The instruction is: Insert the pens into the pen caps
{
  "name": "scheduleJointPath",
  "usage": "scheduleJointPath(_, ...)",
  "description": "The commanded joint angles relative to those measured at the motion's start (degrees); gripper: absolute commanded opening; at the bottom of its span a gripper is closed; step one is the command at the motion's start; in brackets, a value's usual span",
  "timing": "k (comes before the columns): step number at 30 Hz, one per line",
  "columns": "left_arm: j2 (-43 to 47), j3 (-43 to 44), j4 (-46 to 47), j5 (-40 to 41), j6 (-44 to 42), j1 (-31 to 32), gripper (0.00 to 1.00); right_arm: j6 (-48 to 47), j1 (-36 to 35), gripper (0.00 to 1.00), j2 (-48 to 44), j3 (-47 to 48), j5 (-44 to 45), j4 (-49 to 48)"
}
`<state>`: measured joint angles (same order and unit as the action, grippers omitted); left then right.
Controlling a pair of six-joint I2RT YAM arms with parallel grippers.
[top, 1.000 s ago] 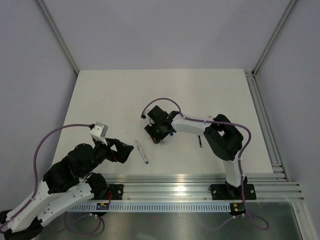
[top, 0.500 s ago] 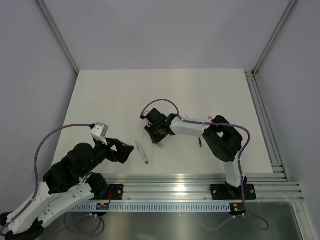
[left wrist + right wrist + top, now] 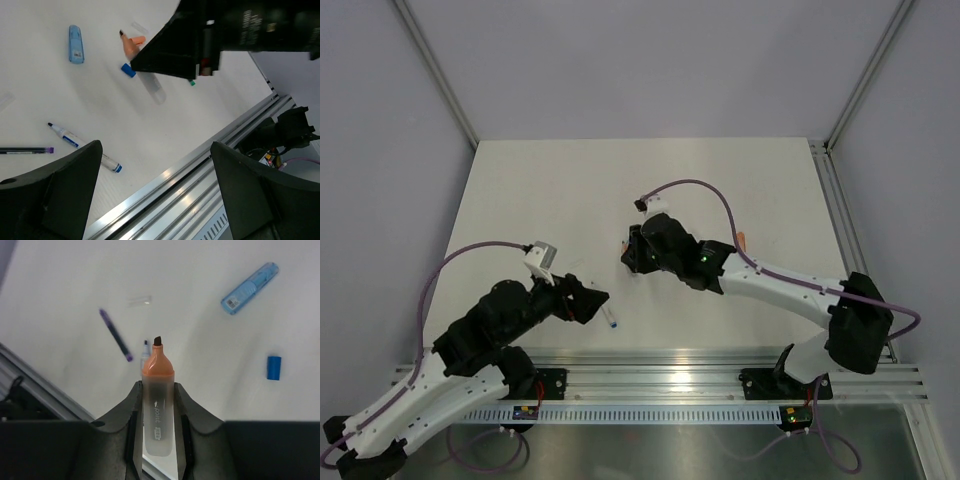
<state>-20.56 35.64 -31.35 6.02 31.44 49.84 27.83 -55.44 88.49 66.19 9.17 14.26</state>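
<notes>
While your right hand (image 3: 157, 390) pinches the orange-tipped pen (image 3: 158, 369) by its barrel, tip outward and clear of the tabletop (image 3: 550, 190) so a cap can slide on, your left hand (image 3: 155, 147) hangs spread near the white pen (image 3: 82, 147), the blue cap (image 3: 273, 367) lying apart.

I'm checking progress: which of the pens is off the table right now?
The clear-barrelled pen with the orange tip, clamped in the right gripper; the white-and-blue pen and the thin dark pen lie on the table.
</notes>
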Motion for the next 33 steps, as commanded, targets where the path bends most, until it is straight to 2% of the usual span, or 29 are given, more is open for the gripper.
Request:
scheduleJointPath(1, -3.34, -5.12, 12.68, -3.38, 6.25, -0.27, 0.89, 8.72, -2.04, 0.16, -6.81, -4.83, 5.94, -5.9)
scheduleJointPath(7, -10.98, -8.74, 25.88, -2.77, 7.23, 0.16, 0.76, 11.19, -3.62, 0.16, -12.37, -9.15, 8.23, -9.78)
scheduleJointPath(12, -18.02, -8.66, 34.05, -2.68, 6.27, 2.62, 0.74, 11.8, -4.24, 0.16, -14.48, -11.26, 8.76, -11.89)
scheduleJointPath(19, -24.97, -7.51, 39.08, 0.39, 4.77, 4.56, 0.57, 12.15, -4.33, 0.16, -17.91, -15.12, 8.67, -15.04)
scheduleJointPath(30, -31.03, -6.2, 46.38, -2.51, 3.54, 5.44, 0.44, 12.59, -4.68, 0.17, -19.85, -16.62, 7.53, -15.76)
scheduleJointPath(32, -31.56, -6.37, 46.73, -2.51, 3.36, 5.53, 0.39, 12.86, -4.85, 0.17, -19.67, -16.71, 7.27, -15.76)
scheduleJointPath(33, -31.56, -6.46, 46.91, -2.42, 3.28, 5.61, 0.32, 12.95, -4.94, 0.17, -19.67, -16.8, 7.35, -15.76)
